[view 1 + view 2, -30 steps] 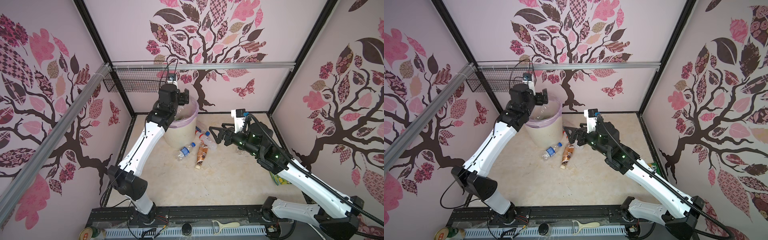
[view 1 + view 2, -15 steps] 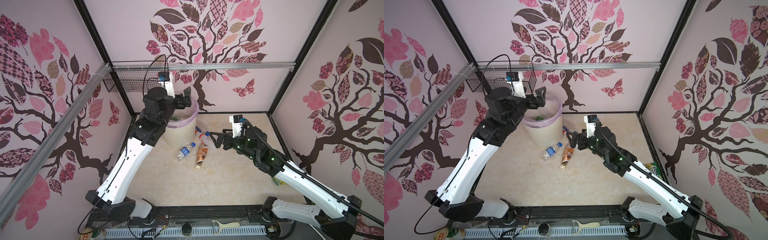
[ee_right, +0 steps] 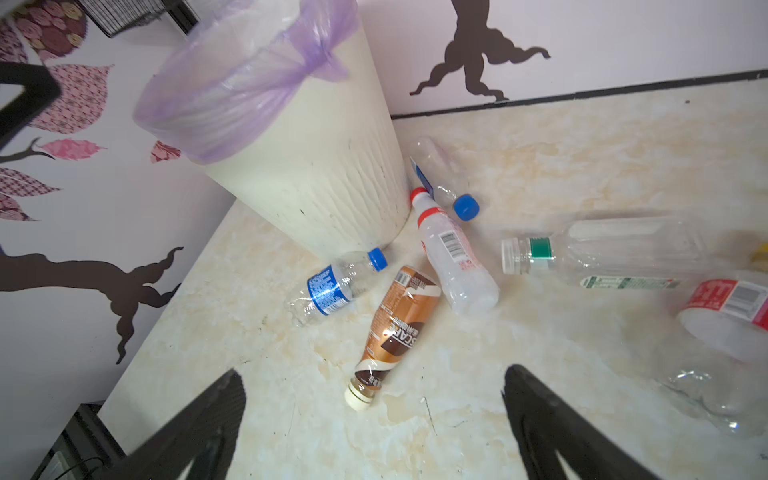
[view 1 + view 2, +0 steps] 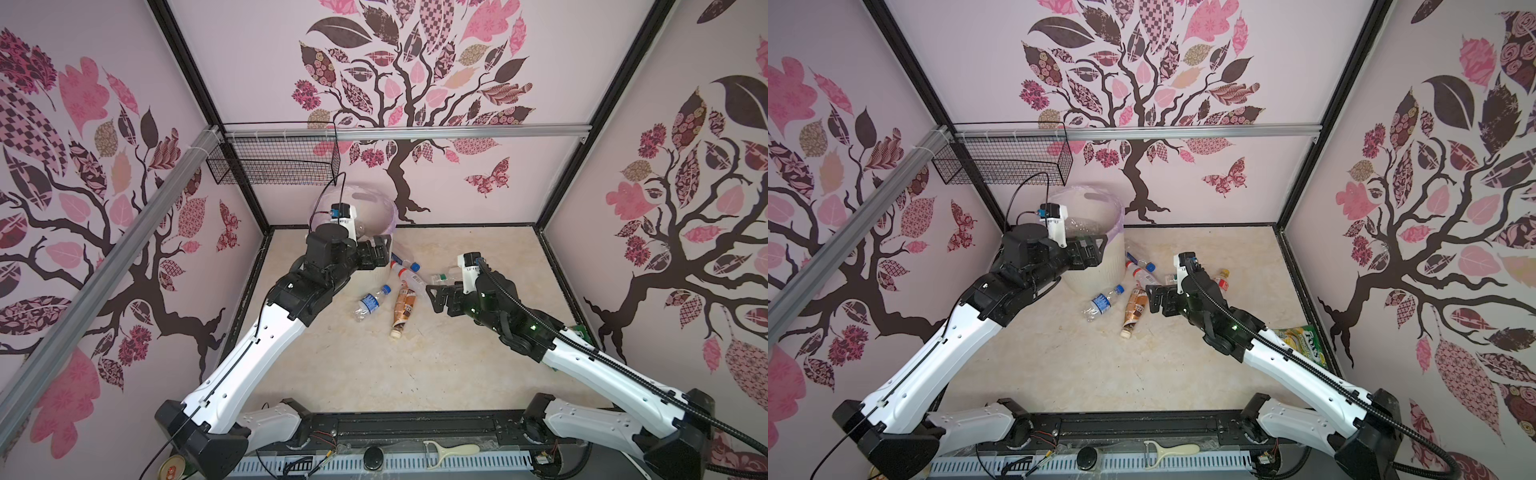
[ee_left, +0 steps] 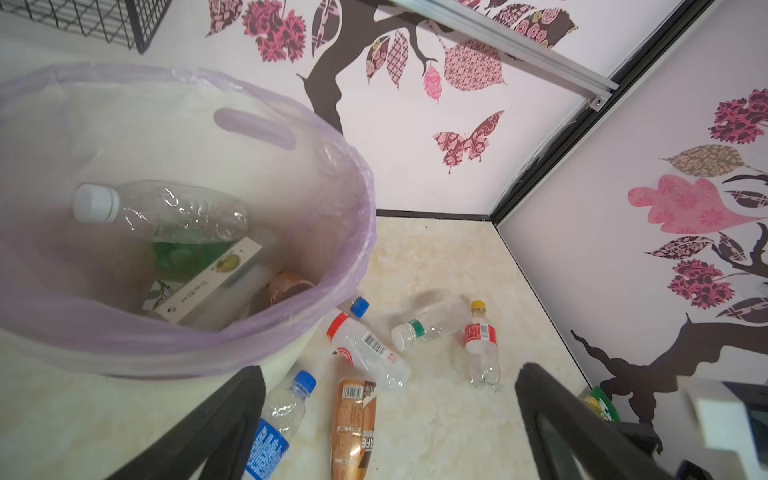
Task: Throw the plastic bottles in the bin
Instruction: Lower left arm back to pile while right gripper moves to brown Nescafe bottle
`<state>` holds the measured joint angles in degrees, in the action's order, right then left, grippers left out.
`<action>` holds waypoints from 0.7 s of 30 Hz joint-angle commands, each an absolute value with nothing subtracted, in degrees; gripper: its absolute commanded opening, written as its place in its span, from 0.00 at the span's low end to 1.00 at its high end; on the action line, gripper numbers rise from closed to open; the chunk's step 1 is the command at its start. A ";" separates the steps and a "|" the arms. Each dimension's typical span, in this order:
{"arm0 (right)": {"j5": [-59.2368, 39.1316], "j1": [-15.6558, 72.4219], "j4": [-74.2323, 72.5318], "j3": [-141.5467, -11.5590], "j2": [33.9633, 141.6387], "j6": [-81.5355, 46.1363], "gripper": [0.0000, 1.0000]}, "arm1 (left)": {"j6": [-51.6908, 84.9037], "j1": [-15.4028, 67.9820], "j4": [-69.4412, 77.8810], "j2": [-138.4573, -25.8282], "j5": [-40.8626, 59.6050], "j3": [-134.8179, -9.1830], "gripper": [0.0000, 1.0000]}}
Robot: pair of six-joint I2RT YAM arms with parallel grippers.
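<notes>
The cream ribbed bin (image 4: 376,208) (image 4: 1106,216) (image 3: 324,174) with its lilac bag (image 5: 291,332) stands at the back left. A white-capped clear bottle (image 5: 166,208), a green one (image 5: 187,253) and a brown one (image 5: 286,286) lie in it. On the floor beside it lie several plastic bottles. Among them are a blue-labelled one (image 4: 370,301) (image 3: 332,286), a brown-labelled one (image 4: 404,307) (image 4: 1136,309) (image 3: 399,324) and a red-collared one (image 5: 365,349) (image 3: 453,257). My left gripper (image 4: 380,255) (image 4: 1094,253) (image 5: 388,374) hangs open and empty by the bin's front rim. My right gripper (image 4: 436,297) (image 4: 1156,297) (image 3: 372,374) is open and empty, just right of the brown-labelled bottle.
A black wire basket (image 4: 274,164) hangs on the back rail above the bin. A green-yellow snack packet (image 4: 1302,343) lies by the right wall. A white label shows inside the bin. A peeler (image 4: 451,451) rests on the front rail.
My left gripper has come forward off the bin's mouth and dropped to its front rim, still open. My right gripper has slid a little nearer and lower towards the brown-labelled bottle.
</notes>
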<state>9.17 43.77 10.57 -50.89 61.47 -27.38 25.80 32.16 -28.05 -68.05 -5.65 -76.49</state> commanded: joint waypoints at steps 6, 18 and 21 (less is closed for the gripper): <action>8.84 46.13 3.64 -44.71 70.93 -34.68 1.00 | 30.72 32.25 -29.34 -60.68 -3.96 -65.09 0.98; 7.97 53.59 -2.54 -47.57 88.40 -38.54 0.88 | 36.54 26.63 -30.19 -51.65 1.12 -50.74 0.98; 10.50 56.09 -1.70 -49.77 92.12 -39.13 0.87 | 37.73 24.93 -29.98 -49.81 2.07 -47.51 0.98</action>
<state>8.56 53.93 -0.73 -46.41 89.08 -37.63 35.68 25.87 -30.15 -51.18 -0.45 -50.39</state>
